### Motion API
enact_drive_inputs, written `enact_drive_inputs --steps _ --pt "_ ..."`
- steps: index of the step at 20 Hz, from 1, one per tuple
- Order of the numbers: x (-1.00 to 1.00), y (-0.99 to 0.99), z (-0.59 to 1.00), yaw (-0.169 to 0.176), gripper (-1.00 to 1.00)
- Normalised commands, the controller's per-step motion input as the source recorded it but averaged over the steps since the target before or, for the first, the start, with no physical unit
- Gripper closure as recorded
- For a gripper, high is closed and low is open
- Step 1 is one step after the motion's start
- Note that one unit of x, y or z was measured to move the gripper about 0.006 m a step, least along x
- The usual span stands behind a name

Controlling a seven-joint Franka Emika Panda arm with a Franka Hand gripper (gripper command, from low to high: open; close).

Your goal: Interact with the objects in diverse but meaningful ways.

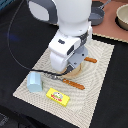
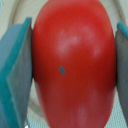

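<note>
Red tomato (image 2: 70,65) pinched between both pads (image 2: 17,80) of the hand (image 2: 70,70), over beige plate (image 1: 80,71)

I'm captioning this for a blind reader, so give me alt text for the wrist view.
A red tomato fills the wrist view, with a teal claw pad close against one side and a second, greyer pad against the other. A tiny dark speck marks its glossy skin, and a pale beige surface shows behind it.
</note>
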Motion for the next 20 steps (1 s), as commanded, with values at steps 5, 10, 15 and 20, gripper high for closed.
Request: enact_drive_inputs --steps 5,10,15,20 --pt "0.33 0.07 0.55 -0.001 -1.00" --pt "0.33 0.25 0.96 -0.009 -1.00" --pt "0.17 0.60 0.75 0.000 -1.00" --pt "0.05 0.83 0.47 0.013 -1.00"
